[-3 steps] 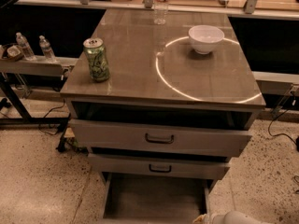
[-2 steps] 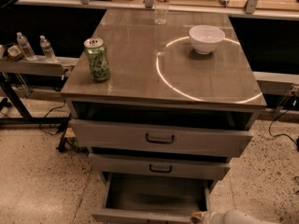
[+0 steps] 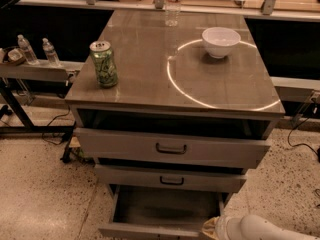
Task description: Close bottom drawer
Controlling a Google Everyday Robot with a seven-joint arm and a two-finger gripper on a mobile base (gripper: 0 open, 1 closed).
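Note:
The bottom drawer [image 3: 165, 208] of the grey metal cabinet stands pulled far out. Its long flat tray is open to view and its front panel [image 3: 150, 231] lies along the bottom edge of the camera view; its handle is out of view. My gripper [image 3: 212, 228] is at the bottom right, at the right end of that front panel, with the white arm [image 3: 260, 228] behind it. The middle drawer [image 3: 172, 179] and the top drawer [image 3: 171, 148] stand slightly out.
On the cabinet top [image 3: 150, 79] are a green can [image 3: 103, 64], a white bowl [image 3: 220, 41] and a clear bottle [image 3: 173, 3]. A side shelf [image 3: 35, 70] with two small bottles is at the left. Cables lie on the speckled floor [image 3: 45, 194].
The bottom drawer's front panel has come into view at the bottom edge, so the drawer has slid in a little. The arm stays at the bottom right.

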